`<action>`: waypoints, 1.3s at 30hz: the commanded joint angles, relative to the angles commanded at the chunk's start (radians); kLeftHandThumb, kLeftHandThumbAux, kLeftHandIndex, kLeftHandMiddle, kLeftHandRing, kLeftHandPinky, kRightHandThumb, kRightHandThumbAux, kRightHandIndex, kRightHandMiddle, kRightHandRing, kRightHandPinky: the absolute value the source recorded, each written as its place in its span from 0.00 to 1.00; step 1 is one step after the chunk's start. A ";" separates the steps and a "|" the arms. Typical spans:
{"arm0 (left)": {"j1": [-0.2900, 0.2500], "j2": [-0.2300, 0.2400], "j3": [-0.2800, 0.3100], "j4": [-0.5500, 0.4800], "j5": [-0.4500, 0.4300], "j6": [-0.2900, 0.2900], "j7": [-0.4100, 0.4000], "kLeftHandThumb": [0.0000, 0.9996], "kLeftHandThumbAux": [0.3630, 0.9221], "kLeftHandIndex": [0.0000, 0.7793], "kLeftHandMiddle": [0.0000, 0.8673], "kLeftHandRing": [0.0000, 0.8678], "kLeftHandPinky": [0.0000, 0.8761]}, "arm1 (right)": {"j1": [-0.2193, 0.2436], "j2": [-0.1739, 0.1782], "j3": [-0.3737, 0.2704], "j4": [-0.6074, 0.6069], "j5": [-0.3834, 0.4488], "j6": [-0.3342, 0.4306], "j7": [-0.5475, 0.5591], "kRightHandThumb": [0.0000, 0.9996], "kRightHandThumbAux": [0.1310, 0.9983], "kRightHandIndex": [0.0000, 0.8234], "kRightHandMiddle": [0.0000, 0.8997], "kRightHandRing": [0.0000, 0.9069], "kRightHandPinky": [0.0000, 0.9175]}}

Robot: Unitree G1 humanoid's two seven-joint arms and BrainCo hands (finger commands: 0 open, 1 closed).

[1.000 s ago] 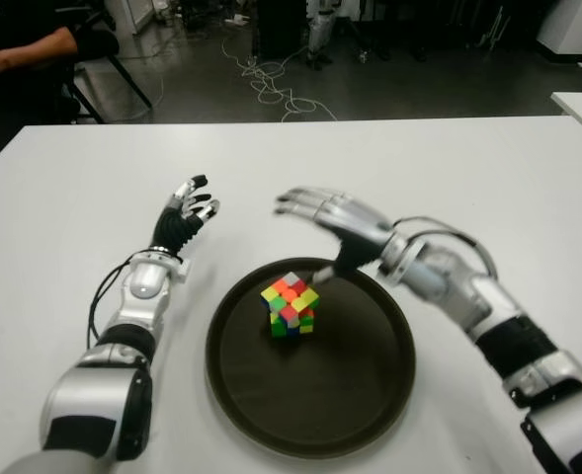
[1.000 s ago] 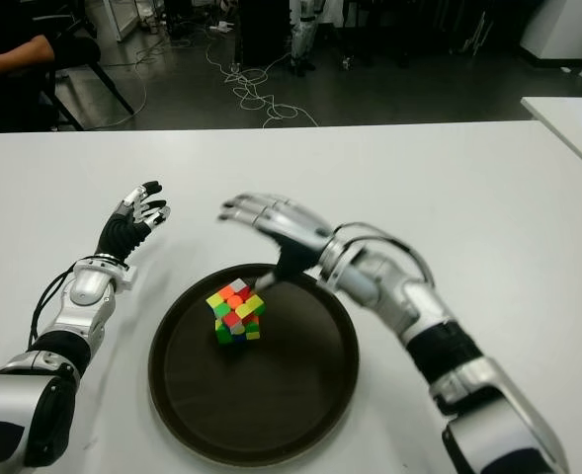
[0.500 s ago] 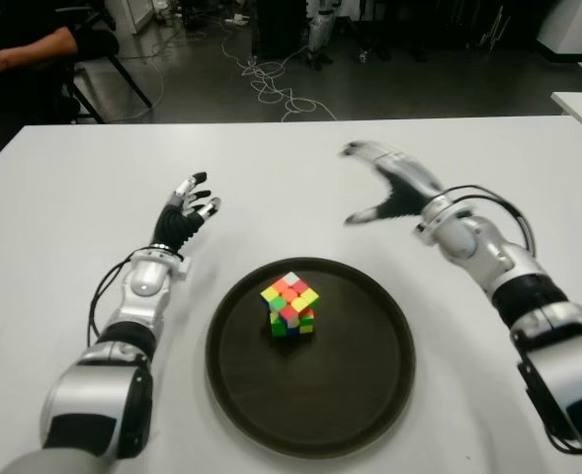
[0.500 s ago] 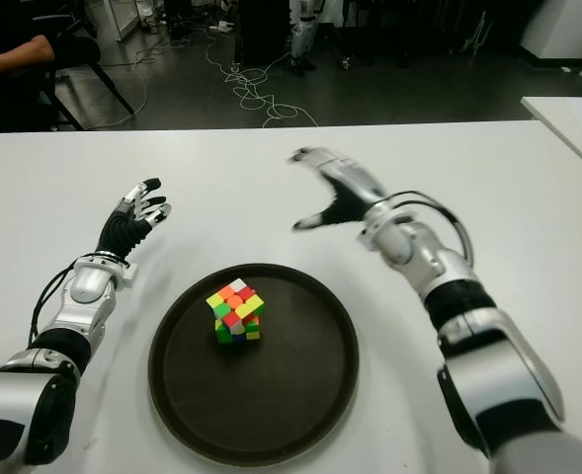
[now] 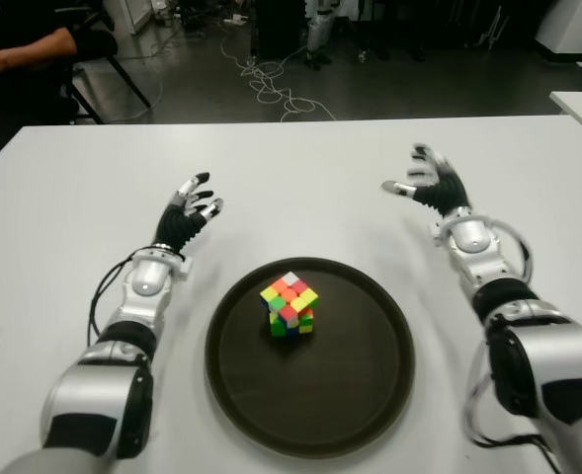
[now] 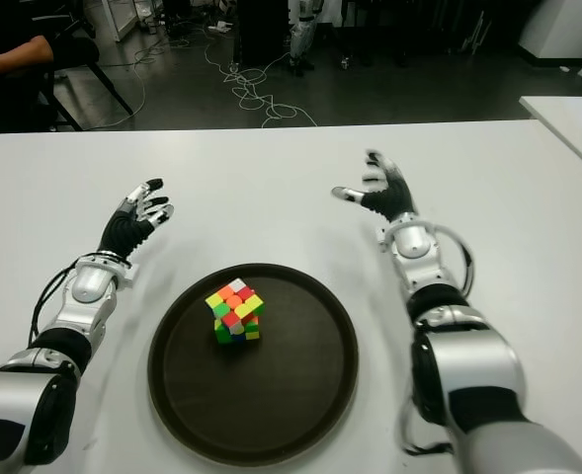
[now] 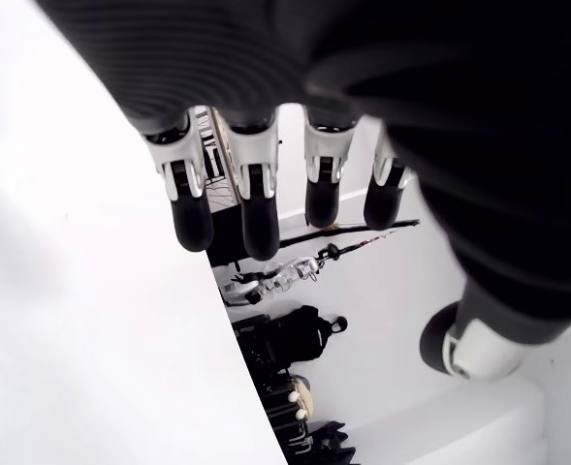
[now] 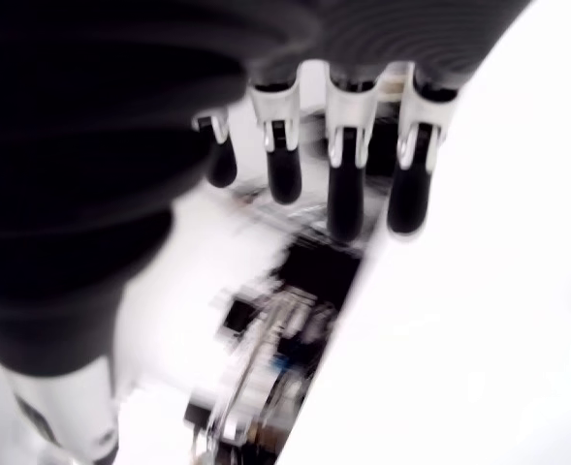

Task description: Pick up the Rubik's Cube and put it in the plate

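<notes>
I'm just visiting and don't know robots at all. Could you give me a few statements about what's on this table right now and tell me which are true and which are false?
1. The Rubik's Cube sits inside the dark round plate. True.
2. The right robot hand is gripping the cube. False: it is open and holds nothing, out past the plate's right side.
3. The left robot hand shows to the left of the plate with its fingers spread. True.
4. The cube lies on the bare white table. False: it is on the plate.
5. Both robot hands are empty. True.
</notes>
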 joint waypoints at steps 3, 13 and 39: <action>0.000 0.000 0.002 0.001 -0.002 -0.002 -0.001 0.15 0.41 0.09 0.12 0.14 0.18 | 0.000 0.010 0.011 -0.001 -0.017 0.012 -0.023 0.00 0.77 0.18 0.26 0.30 0.37; 0.003 0.001 0.008 0.001 -0.009 -0.011 -0.010 0.16 0.43 0.09 0.11 0.14 0.18 | 0.011 0.026 0.077 -0.014 -0.088 -0.016 -0.069 0.00 0.75 0.21 0.27 0.32 0.36; 0.002 0.002 0.017 0.003 -0.015 -0.006 -0.021 0.17 0.44 0.09 0.12 0.15 0.19 | 0.022 0.021 0.134 -0.011 -0.136 -0.049 -0.088 0.01 0.72 0.19 0.26 0.30 0.34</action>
